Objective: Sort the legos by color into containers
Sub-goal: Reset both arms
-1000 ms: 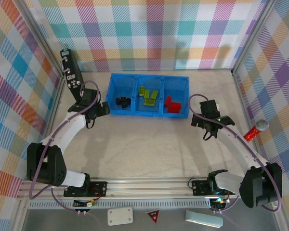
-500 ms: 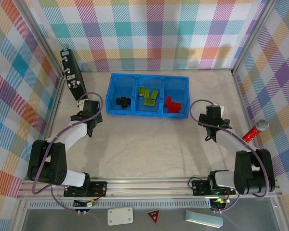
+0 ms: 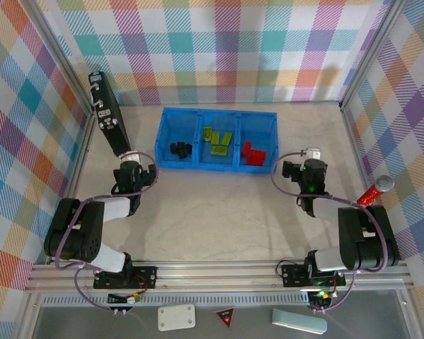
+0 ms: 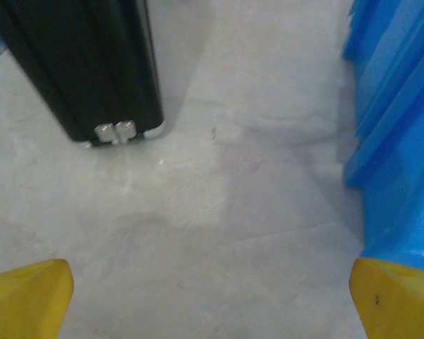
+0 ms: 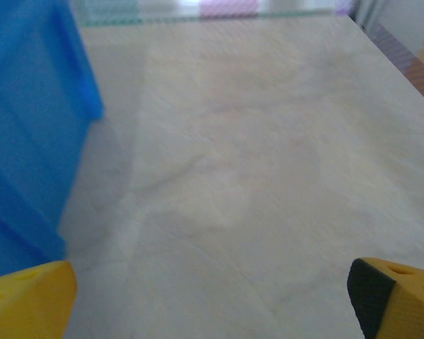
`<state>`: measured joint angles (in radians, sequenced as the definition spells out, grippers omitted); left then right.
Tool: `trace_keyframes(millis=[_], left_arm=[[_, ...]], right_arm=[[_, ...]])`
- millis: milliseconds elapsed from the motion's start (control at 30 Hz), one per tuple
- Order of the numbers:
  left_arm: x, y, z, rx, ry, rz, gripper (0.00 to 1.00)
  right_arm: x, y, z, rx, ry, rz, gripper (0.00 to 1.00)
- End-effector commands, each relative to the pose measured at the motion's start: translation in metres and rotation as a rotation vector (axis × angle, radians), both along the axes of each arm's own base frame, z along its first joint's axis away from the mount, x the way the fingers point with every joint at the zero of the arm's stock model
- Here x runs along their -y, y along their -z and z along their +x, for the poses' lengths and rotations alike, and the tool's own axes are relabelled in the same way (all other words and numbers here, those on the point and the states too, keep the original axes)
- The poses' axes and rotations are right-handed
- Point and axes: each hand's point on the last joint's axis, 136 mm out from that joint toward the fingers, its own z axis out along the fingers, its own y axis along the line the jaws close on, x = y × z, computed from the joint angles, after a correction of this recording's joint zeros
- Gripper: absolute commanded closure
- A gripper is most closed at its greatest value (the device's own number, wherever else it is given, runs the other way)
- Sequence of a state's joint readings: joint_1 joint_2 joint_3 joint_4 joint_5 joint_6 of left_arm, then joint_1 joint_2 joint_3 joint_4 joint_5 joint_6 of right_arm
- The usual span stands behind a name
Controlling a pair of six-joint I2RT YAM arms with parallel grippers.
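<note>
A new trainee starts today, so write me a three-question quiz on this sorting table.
1. True or false: the black legos lie in the left compartment of the blue tray.
2. Which legos lie in its middle compartment? A red, B green, C black.
3. Fill in: the fingers of the left gripper and the right gripper stand ____.
Key: 1 true; 2 B, the green legos; 3 open.
</note>
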<state>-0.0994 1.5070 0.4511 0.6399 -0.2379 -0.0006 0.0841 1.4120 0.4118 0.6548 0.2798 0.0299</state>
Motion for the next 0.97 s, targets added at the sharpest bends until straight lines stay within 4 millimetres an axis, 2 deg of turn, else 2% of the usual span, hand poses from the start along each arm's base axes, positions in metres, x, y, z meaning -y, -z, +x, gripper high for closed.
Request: trace_keyframes(millis=[0,167,933], left_arm=[[0.013,-0.007,0.010,0.095,0.106,-0.046,0.00],[0.017,-0.004,0.012,0.092,0.142,-0.054,0.00],[0.018,-0.003,0.011,0.089,0.138,-0.044,0.00]], right_arm=[[-0.012,-0.007,0.008,0.098,-0.079,0.017,0.01],[-0.012,0.007,0.012,0.069,-0.090,0.032,0.01],[-0.013,0.005,0.013,0.071,-0.108,0.046,0.01]])
